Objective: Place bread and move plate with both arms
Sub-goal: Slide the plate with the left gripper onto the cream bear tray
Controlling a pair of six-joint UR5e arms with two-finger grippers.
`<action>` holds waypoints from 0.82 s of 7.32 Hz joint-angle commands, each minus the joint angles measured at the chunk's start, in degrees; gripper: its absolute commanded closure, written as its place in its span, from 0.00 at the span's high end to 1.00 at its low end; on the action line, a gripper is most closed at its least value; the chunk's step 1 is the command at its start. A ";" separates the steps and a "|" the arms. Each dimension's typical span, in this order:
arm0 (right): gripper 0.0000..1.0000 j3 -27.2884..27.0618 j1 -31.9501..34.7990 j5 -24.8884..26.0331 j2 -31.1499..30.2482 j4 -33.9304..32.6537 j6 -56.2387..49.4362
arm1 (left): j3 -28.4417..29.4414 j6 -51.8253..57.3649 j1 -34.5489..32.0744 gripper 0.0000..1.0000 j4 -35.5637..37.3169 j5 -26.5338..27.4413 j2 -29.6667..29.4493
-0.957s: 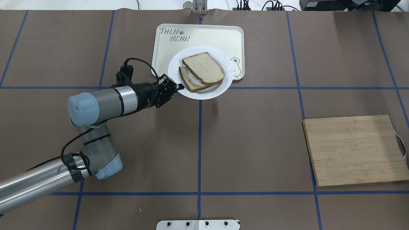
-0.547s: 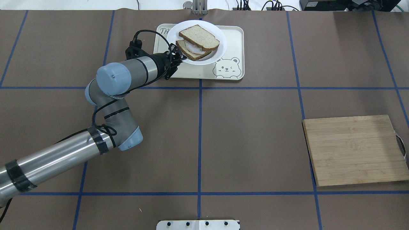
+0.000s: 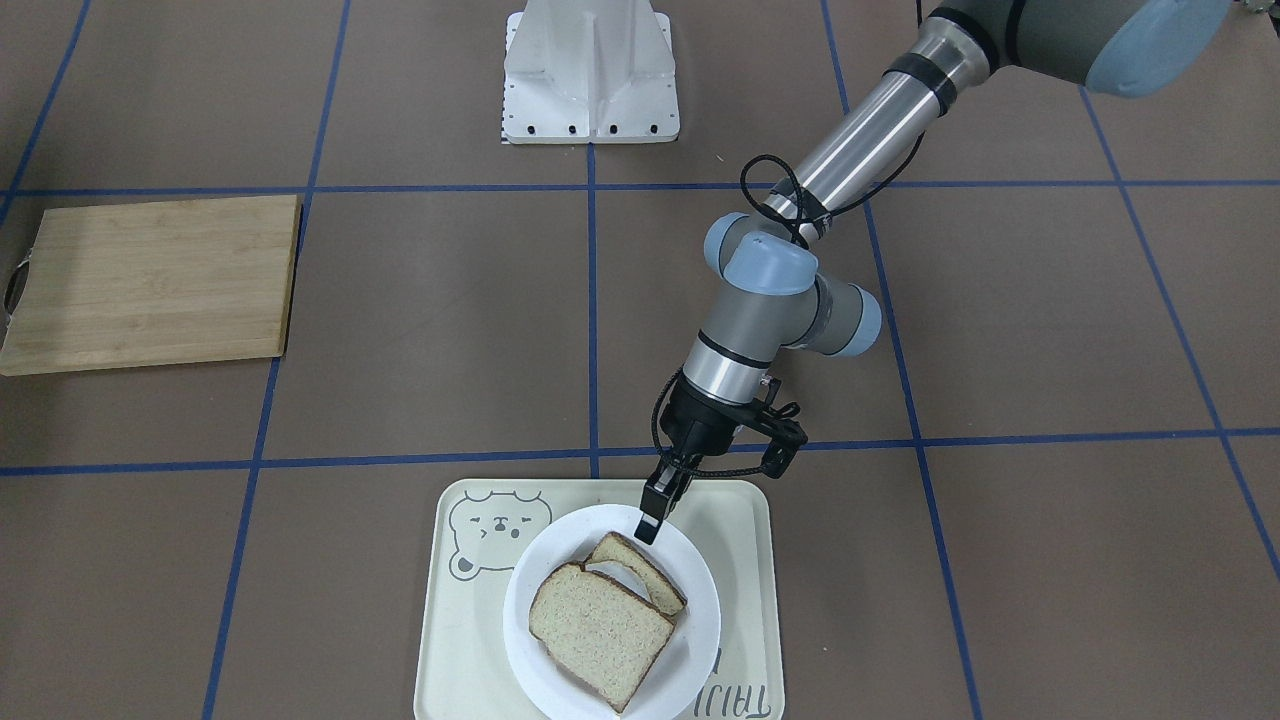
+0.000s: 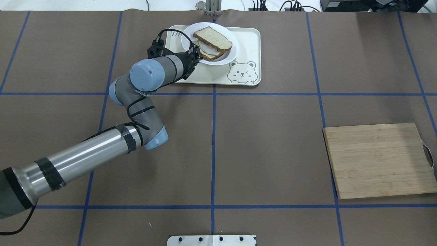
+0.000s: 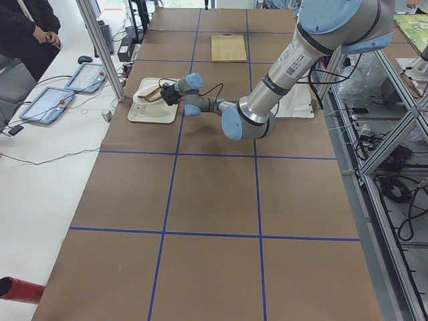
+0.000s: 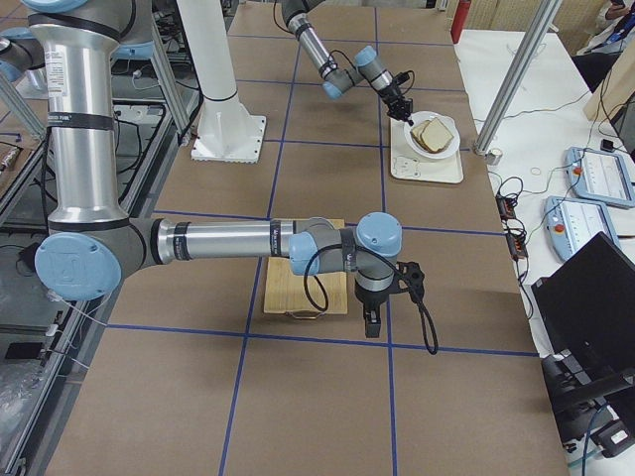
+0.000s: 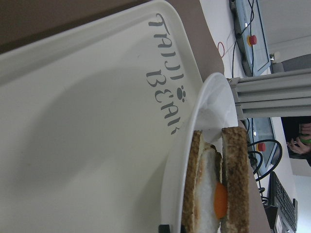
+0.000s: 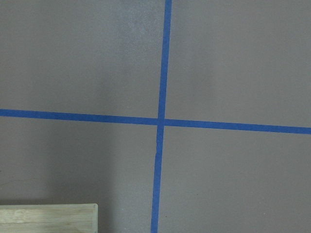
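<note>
Front-facing: pale speckled square bread slice with brown crust (image 3: pixel 598 632) stacked on an egg slice (image 3: pixel 650 578), on round glossy white plate (image 3: pixel 700 600) over cream bear-print tray (image 3: pixel 745 510); black left claw (image 3: pixel 650 525) pinching plate's rim. Overhead: brown table (image 4: pixel 266 136), blue tape grid (image 4: pixel 213 136), bamboo board (image 4: pixel 379 160). Right side: right claw (image 6: pixel 370 322) beside board, spread or pressed together, cannot tell.

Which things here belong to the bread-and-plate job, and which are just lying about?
In the job:
plain speckled wheat bread slice, topmost
egg-topped slice beneath it
round glossy white plate carrying both
black left gripper, shut on the plate's rim
cream rectangular bear-drawing tray under the plate

Lying about:
wooden cutting board
right gripper, hanging just off its edge
</note>
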State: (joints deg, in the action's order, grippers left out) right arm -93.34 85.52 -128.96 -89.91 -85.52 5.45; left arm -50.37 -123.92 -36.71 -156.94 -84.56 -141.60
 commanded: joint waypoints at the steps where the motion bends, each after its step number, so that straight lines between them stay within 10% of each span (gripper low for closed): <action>1: 1.00 0.00 0.00 -0.07 0.00 0.00 0.00 | 0.02 4.89 0.41 0.58 0.06 -0.08 0.01; 2: 1.00 0.00 0.00 -0.07 -0.17 0.00 0.00 | -1.47 6.49 0.41 0.98 0.14 -0.16 0.44; 6: 1.00 -0.08 0.00 -0.07 -0.44 0.00 0.00 | -21.32 16.69 -0.03 0.98 11.10 -7.88 11.61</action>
State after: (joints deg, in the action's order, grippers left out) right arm -93.42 85.52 -129.02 -90.28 -85.52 5.45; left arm -67.38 -108.90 -36.66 -150.29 -89.94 -131.52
